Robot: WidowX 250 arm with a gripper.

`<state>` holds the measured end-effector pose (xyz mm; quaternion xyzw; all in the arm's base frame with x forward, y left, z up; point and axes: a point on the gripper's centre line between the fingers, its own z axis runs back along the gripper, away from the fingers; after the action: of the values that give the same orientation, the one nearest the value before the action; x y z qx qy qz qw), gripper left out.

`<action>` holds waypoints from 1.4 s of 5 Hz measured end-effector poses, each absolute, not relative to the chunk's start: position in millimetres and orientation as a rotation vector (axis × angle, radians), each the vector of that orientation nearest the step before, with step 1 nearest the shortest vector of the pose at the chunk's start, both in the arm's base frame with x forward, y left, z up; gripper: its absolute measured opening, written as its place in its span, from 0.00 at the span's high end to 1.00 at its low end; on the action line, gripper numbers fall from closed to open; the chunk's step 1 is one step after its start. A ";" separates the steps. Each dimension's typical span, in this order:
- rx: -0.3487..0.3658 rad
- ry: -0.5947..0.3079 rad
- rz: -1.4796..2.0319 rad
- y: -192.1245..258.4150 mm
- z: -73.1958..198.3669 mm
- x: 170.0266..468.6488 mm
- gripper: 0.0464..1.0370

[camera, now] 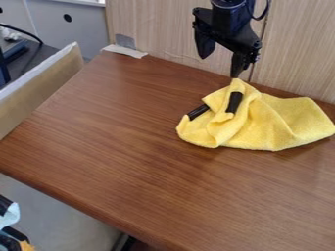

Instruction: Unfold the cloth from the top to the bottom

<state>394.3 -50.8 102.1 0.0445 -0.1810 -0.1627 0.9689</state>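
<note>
Towards one o'clock in the camera view, the black two-finger gripper (219,67) is seen hanging point-down, its fingers spread wide and nothing gripped between them. The lower fingertip is placed right at the raised peak of the yellow cloth (281,122); whether the fabric is touched cannot be told.

The cloth is found at about three o'clock on the brown wood-grain tabletop (124,152). It is bunched and creased, with folds gathered on its nine o'clock side, while a broader, flatter lobe is stretched towards three o'clock, up to the view's edge. Two black strips are seen among the folds: one upright strip (233,103) just below the peak, and one slanted strip (198,112) at the cloth's nine o'clock side.

Behind the tabletop, a pale wood-grain panel (157,29) is set from eleven to two o'clock. At eleven o'clock, a piece of whitish tape (126,51) is stuck at the tabletop's far corner. Towards ten o'clock, the tabletop is flanked by a tan board (42,81) with a whitish upper edge.
</note>
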 end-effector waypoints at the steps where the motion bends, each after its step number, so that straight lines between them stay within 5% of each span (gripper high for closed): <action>1: 0.082 -0.333 -0.329 -51.8 89.2 393.6 0.04; 4: 0.012 -0.246 -0.320 -53.8 52.7 386.3 0.04; 7: 0.082 -0.114 -0.282 -41.8 16.2 374.7 0.04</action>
<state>374.7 -41.8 16.2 0.0410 -0.0567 -0.1406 0.9876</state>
